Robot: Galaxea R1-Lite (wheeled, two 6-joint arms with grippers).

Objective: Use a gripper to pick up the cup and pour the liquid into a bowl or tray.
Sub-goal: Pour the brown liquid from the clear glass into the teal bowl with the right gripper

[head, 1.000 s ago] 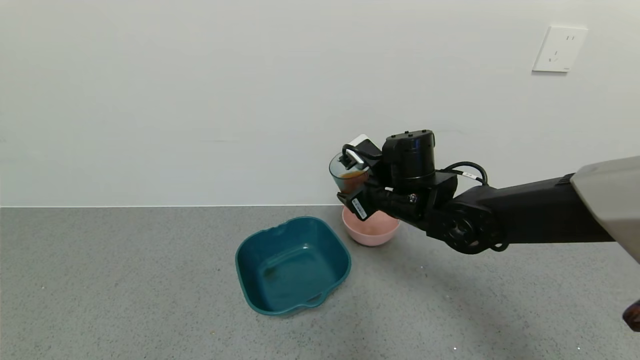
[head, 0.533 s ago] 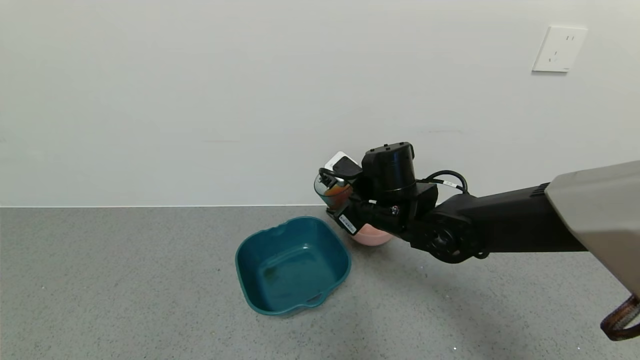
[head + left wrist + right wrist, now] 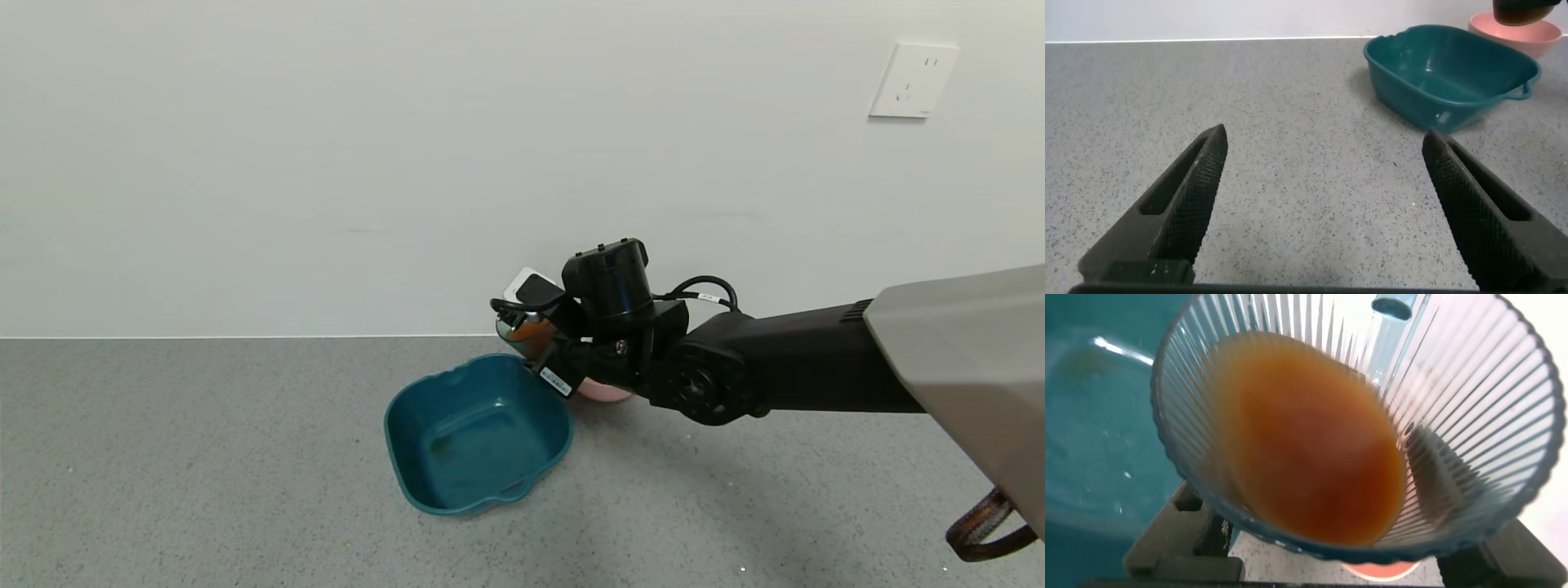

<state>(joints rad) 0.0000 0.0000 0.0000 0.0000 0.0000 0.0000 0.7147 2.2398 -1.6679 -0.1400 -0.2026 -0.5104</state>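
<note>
cup (image 3: pixel 522 331) clamped in right gripper (image 3: pixel 545 343), over basin (image 3: pixel 408 425)

Bare test room: grey speckled table top, plain white wall (image 3: pixel 326 163), wall socket (image 3: pixel 913 80)

The head view looks forward and down from high up. The left wrist view sits low, facing the deep dark teal plastic basin (image 3: pixel 478 433) (image 3: pixel 1443 75) at one o'clock. The right wrist view peers closely into the ribbed translucent plastic cup (image 3: pixel 1355 425).
</note>
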